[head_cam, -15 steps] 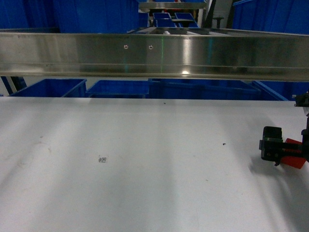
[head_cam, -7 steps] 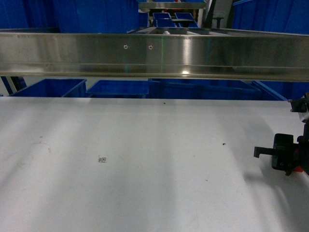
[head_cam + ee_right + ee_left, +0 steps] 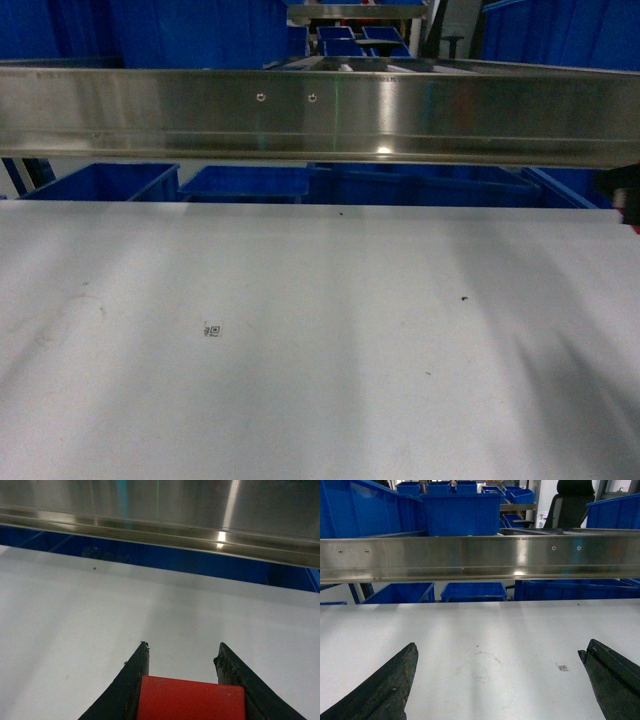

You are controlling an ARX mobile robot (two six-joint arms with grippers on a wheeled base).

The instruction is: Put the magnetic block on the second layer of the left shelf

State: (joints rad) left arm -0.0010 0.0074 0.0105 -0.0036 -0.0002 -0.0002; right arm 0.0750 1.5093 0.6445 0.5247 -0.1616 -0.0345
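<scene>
The magnetic block (image 3: 190, 697), a smooth red cube, sits clamped between the black fingers of my right gripper (image 3: 182, 645), which hangs above the white tabletop (image 3: 100, 610). Only a bit of the block and right gripper shows in the head view, at its right edge. My left gripper (image 3: 499, 647) is open wide over the table with nothing between its fingers (image 3: 385, 690). A large deep blue bin (image 3: 462, 512) on the rack beyond the steel rail looks like the left shelf second layer.
A broad steel rail (image 3: 320, 110) runs across just above the table's far edge. Smaller blue bins (image 3: 100, 185) stand below and behind it. A tiny square marker (image 3: 212, 330) lies on the tabletop. A black chair back (image 3: 575, 500) stands far right.
The right gripper with the red block rose over the table's right side and has almost left the head view. The left gripper shows no earlier frame.
</scene>
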